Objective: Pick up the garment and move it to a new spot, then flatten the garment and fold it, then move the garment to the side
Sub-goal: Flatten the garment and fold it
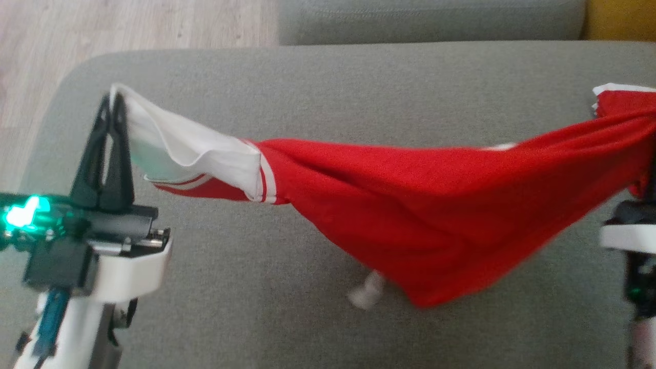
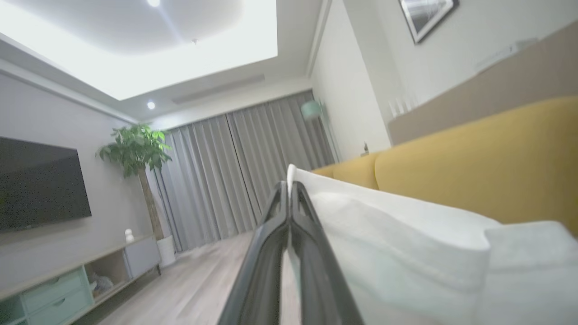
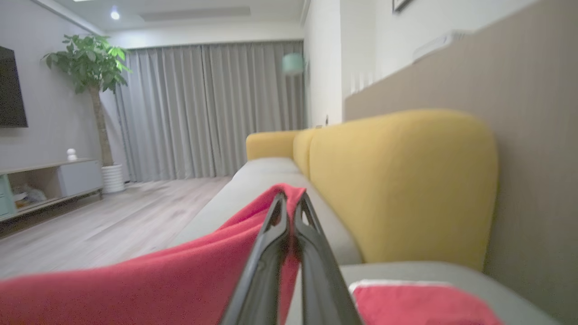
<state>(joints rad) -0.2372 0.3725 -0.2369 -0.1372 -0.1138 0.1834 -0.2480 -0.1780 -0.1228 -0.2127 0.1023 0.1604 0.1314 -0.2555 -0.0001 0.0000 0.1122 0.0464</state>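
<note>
Red-and-white cloth, the garment (image 1: 410, 205), spans the head view from the left side to the right edge, stretched above the grey seat cushion (image 1: 307, 87). Its lowest fold hangs at lower centre. At the left of the frame, the left gripper (image 1: 114, 100) has both fingers pressed together on the garment's white end. In the left wrist view, the two fingers meet at frame centre with white cloth pinched between them. More white cloth fills the lower right, in front of a yellow backrest (image 2: 474, 167). In the right wrist view, the right gripper (image 3: 291, 198) is closed tight on a red fold at frame centre. Red cloth runs from there to the lower left, and a second red patch lies at the lower right.
</note>
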